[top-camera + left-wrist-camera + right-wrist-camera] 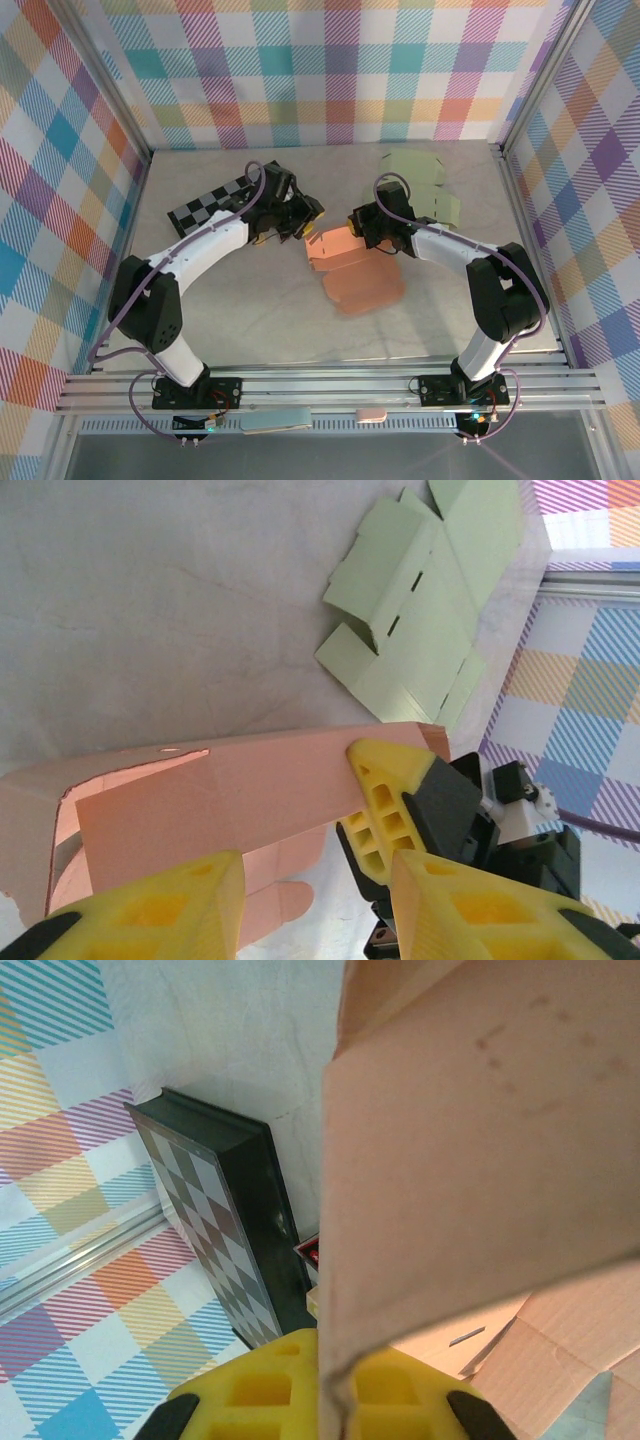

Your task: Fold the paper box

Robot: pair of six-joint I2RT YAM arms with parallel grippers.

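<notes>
The half-formed salmon-pink paper box [360,280] lies mid-bench [250,330], its raised wall running across between both hands. The right hand [335,1365] pinches that wall's right end. The left hand [315,905], jaws apart and seemingly empty, faces its left end.

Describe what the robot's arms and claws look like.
Left arm and right arm: white links, black joints, purple cables running alongside. Left claw and right claw: chunky yellow fingers with hollow cells.
</notes>
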